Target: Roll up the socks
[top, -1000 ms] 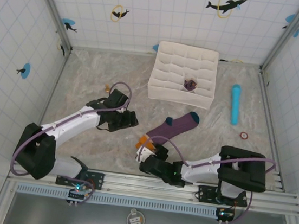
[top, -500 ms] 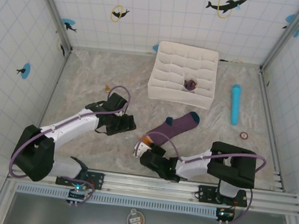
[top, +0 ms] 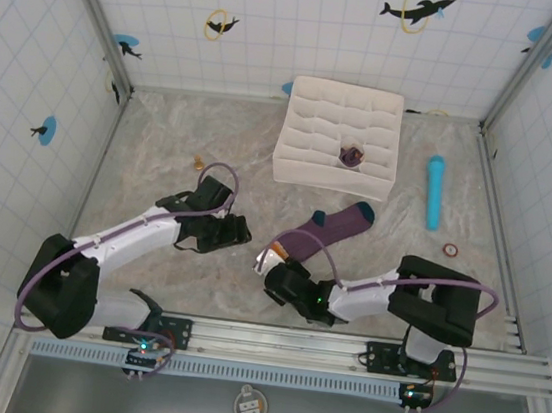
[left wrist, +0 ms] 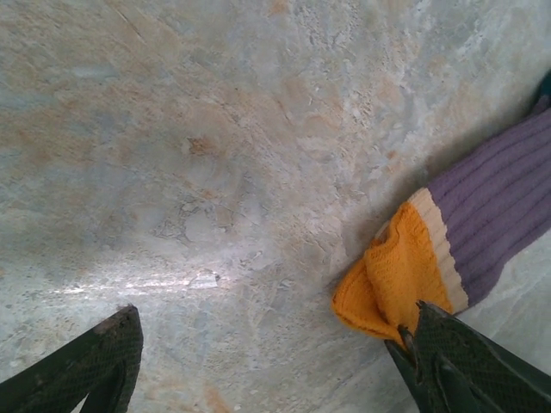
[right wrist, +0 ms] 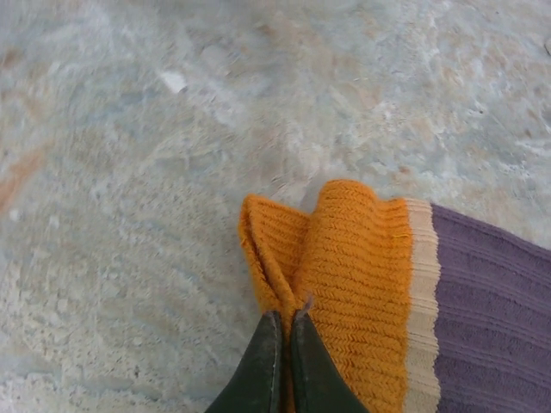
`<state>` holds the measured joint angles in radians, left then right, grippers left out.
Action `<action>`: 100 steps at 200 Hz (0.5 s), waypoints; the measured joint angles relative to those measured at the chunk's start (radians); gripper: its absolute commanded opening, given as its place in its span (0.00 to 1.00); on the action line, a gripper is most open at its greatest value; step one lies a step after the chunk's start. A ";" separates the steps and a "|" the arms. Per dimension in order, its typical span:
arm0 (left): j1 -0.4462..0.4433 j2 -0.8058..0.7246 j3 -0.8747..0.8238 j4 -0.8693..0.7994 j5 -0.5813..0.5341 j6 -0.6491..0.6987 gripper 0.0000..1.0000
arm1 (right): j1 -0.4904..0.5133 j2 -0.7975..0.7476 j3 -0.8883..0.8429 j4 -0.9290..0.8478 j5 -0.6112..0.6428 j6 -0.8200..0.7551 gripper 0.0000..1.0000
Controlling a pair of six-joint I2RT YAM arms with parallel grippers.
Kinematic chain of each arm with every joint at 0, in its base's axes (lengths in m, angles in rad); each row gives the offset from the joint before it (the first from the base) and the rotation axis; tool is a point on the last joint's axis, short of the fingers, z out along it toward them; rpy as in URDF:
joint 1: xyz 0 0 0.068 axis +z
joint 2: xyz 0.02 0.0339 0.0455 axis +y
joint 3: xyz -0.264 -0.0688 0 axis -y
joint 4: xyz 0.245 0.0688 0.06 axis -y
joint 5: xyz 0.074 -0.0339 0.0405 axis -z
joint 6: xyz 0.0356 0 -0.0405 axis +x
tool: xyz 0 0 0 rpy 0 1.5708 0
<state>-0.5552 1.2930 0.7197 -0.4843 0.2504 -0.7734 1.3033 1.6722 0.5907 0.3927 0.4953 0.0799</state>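
Note:
A purple ribbed sock (top: 315, 235) lies slantwise on the marbled table, its teal end (top: 362, 212) towards the white box and its orange cuff (top: 272, 254) nearest the arms. My right gripper (top: 274, 264) is shut on a fold of that orange cuff (right wrist: 344, 258), the two fingertips (right wrist: 294, 357) pressed together on the knit, with the purple leg (right wrist: 495, 310) trailing off to the right. My left gripper (top: 239, 230) sits just left of the cuff, open over bare table (left wrist: 275, 361); the orange cuff (left wrist: 387, 275) lies by its right finger (left wrist: 469, 366). A second purple sock (top: 351, 156) sits bundled in a box compartment.
The white compartment box (top: 312, 120) stands at the back centre. A light blue cylinder (top: 433, 191) lies to its right, with a small red ring (top: 450, 250) nearer the arms. A small orange scrap (top: 199, 164) lies at the left. Tiled walls close three sides.
My right gripper has closed on the sock's orange cuff and bunched it up. The left gripper has shifted slightly nearer the arms' bases, staying open.

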 measured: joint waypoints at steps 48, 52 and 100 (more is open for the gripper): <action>0.000 -0.001 -0.020 0.071 0.040 -0.029 0.79 | -0.120 -0.106 -0.102 0.039 -0.163 0.195 0.00; 0.000 -0.001 -0.022 0.075 0.043 -0.033 0.78 | -0.129 -0.113 -0.111 0.042 -0.176 0.210 0.00; -0.004 -0.002 -0.052 0.147 0.068 -0.048 0.76 | -0.277 -0.176 -0.210 0.142 -0.360 0.423 0.00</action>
<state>-0.5591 1.2911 0.6678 -0.3370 0.3187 -0.8211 1.0267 1.4960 0.3805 0.5346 0.1349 0.5034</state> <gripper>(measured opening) 0.762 0.068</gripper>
